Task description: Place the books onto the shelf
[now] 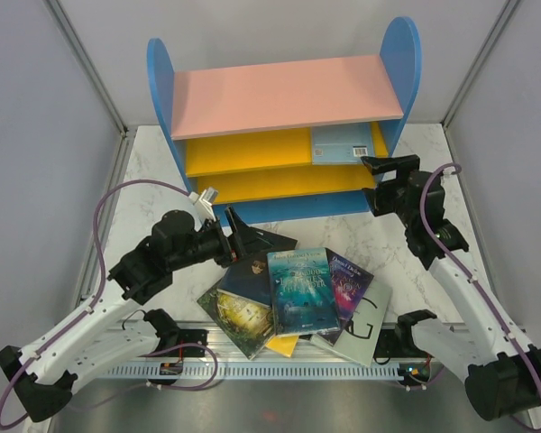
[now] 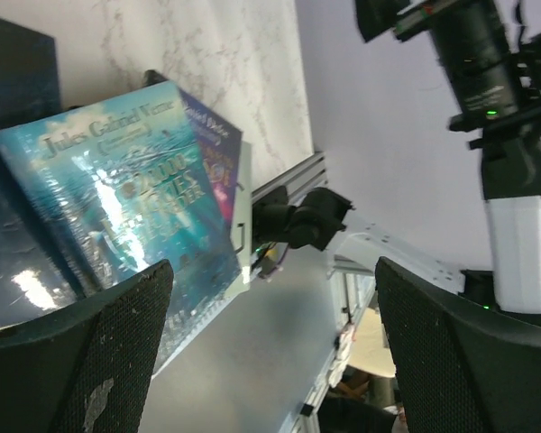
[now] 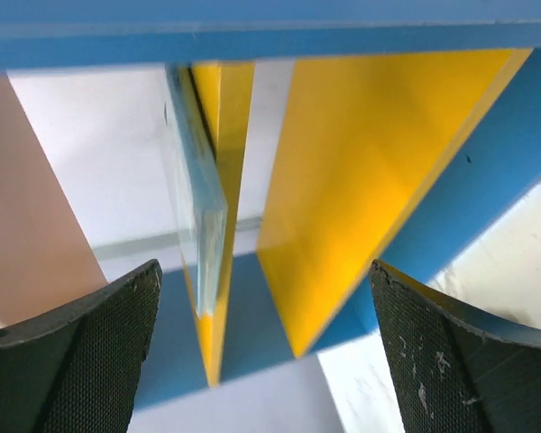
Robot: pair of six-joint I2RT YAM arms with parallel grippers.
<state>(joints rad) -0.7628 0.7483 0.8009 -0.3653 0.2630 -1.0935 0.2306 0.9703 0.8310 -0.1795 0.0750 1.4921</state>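
The shelf [image 1: 279, 95] stands at the back, with blue side panels, a pink top and two yellow boards. A light blue book [image 1: 343, 144] lies on the upper yellow board at its right end. My right gripper [image 1: 371, 183] hovers open just in front of that end, holding nothing. In the right wrist view the light blue book [image 3: 198, 207] shows edge-on against a yellow board [image 3: 370, 180], ahead of the gripper [image 3: 266, 352]. Several books lie fanned near the front: teal [image 1: 299, 289], purple [image 1: 352, 287], green-gold [image 1: 243, 316], yellow [image 1: 284, 345], pale grey [image 1: 365, 320], dark navy [image 1: 261, 257]. My left gripper [image 1: 243, 233] is open above the dark navy one.
In the left wrist view the teal book [image 2: 117, 207] and the purple book [image 2: 216, 162] lie beyond the open gripper [image 2: 270, 352]. A metal rail [image 1: 279, 368] runs along the near edge. Grey walls close in both sides.
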